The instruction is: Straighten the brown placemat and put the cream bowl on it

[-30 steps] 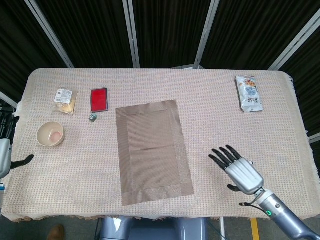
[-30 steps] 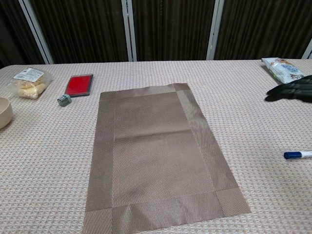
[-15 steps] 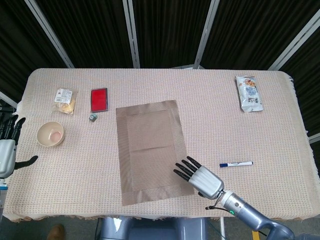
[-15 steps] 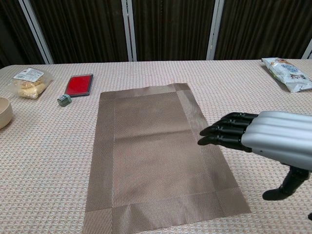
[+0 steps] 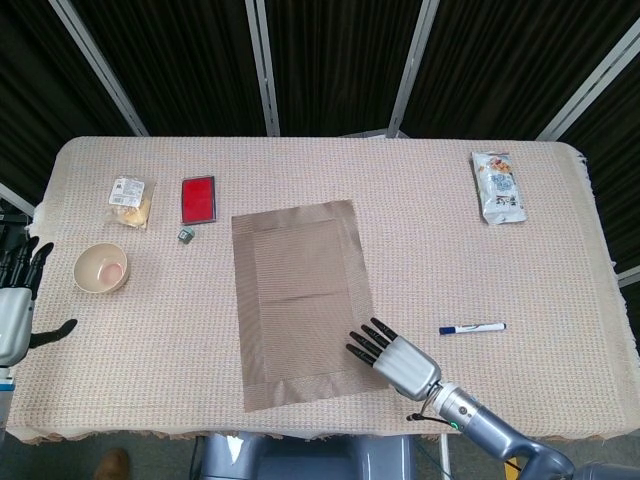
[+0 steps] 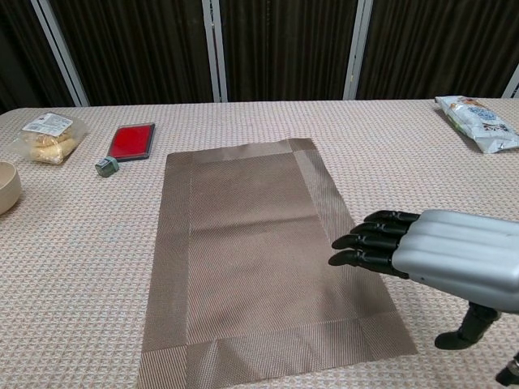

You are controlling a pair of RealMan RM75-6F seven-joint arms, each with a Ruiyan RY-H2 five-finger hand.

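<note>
The brown placemat lies in the middle of the table, skewed a little, its near end swung to the right. My right hand hovers over its near right corner, fingers stretched flat and apart, holding nothing. The cream bowl stands at the table's left side, well clear of the mat. My left hand stays at the left table edge beside the bowl, fingers spread and empty.
A red flat case, a small green cube and a snack packet lie at the back left. A white snack bag is back right. A blue marker lies right of the mat.
My right hand has swept left from the table's right side to the mat's near right corner, uncovering the marker, then eased slightly nearer. The left hand has barely moved at the edge.
</note>
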